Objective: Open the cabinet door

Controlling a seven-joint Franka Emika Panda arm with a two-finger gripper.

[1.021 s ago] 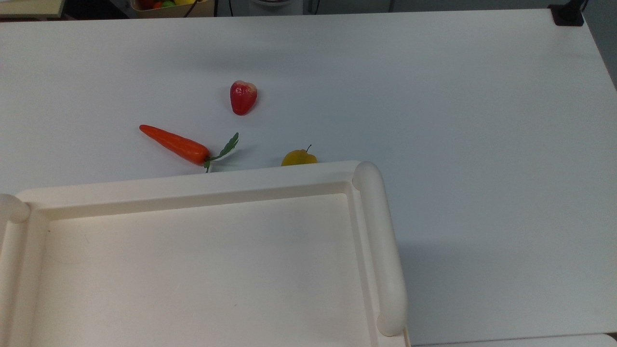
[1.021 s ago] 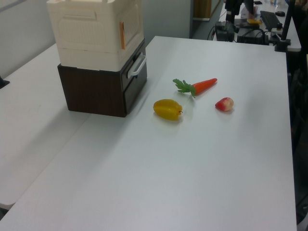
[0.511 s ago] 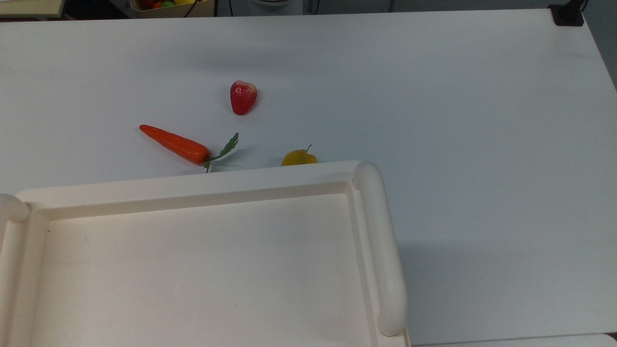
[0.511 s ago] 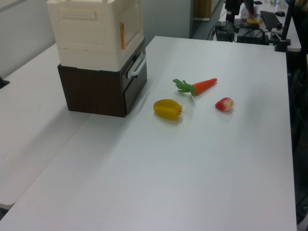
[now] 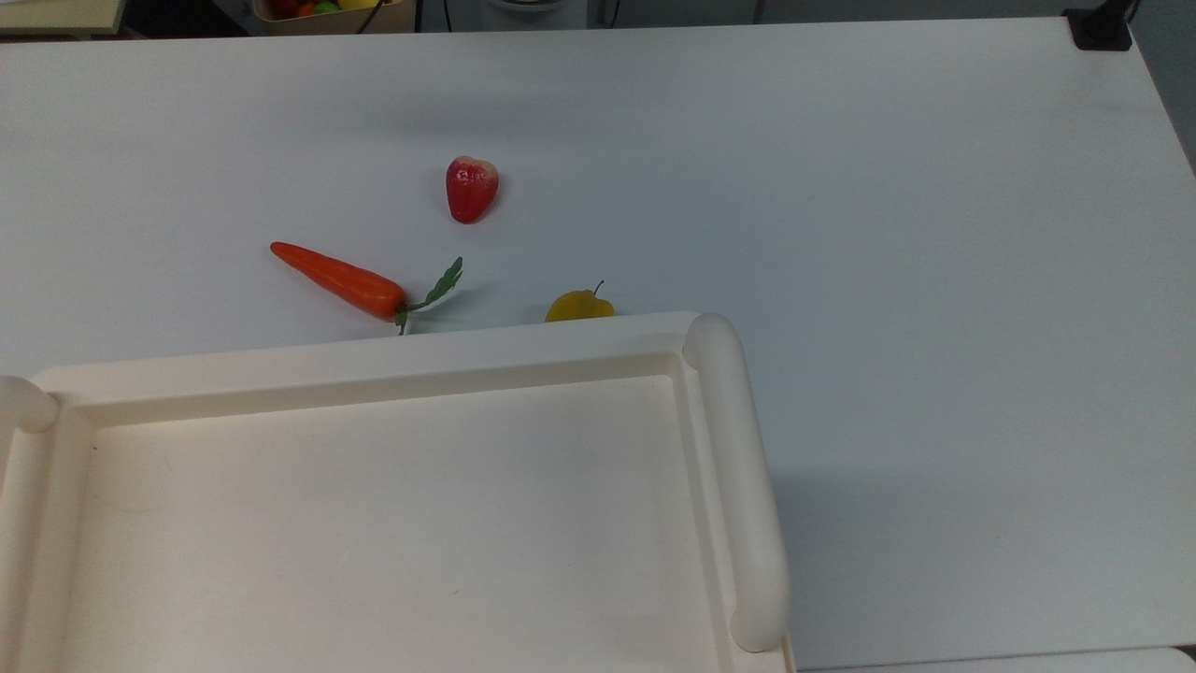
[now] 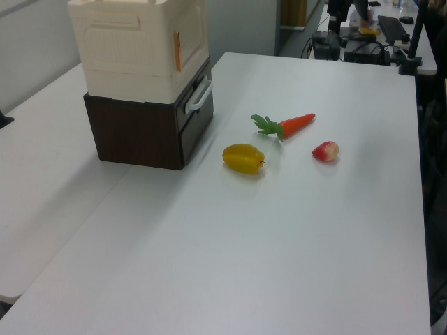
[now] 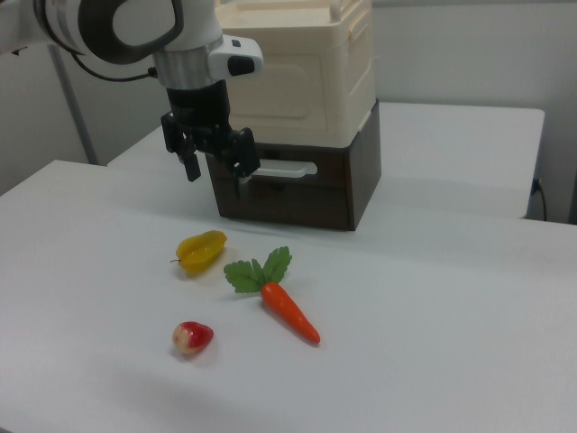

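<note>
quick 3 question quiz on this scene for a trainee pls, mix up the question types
1. True or false: in the right view, the end effector hangs in front of the cabinet, above the table.
2. Which item lies nearest the dark drawer unit in the left view? A) carrot B) yellow fruit C) red fruit
3. Fill in: in the top view, the carrot's green leaves point toward the top view's ____.

Key
1. True.
2. B.
3. Right.
</note>
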